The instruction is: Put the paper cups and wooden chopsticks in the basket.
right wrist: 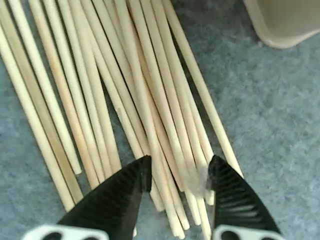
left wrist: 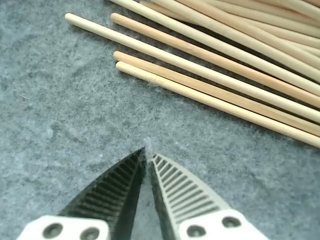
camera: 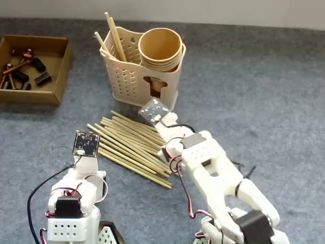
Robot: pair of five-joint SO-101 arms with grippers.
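I am holding my right gripper spread over the chopsticks, which are lying in a loose fan on the table just in front of the basket. The jaws are straddling the ends of several sticks at the side of the fan nearest the basket. My left gripper is hanging at the fan's far side from the basket. Its fingers are pressed almost together on nothing, with the nearest stick ends just ahead of the tips.

I am judging these sticks as light, stiff, smooth and round, so they will likely be rolling and sliding out of a loose pinch. Taking one or two near the middle of their length should be keeping them from tipping. Grabbing a bundle is risking that some slip free.

I am counting three sticks standing in the back corner of the basket. Well over a dozen are lying on the table, but they are overlapping too much for an exact count. The cups are sitting nested in the basket as one stack. I am making out about four rims. One box of dark parts is sitting well off to the basket's side.
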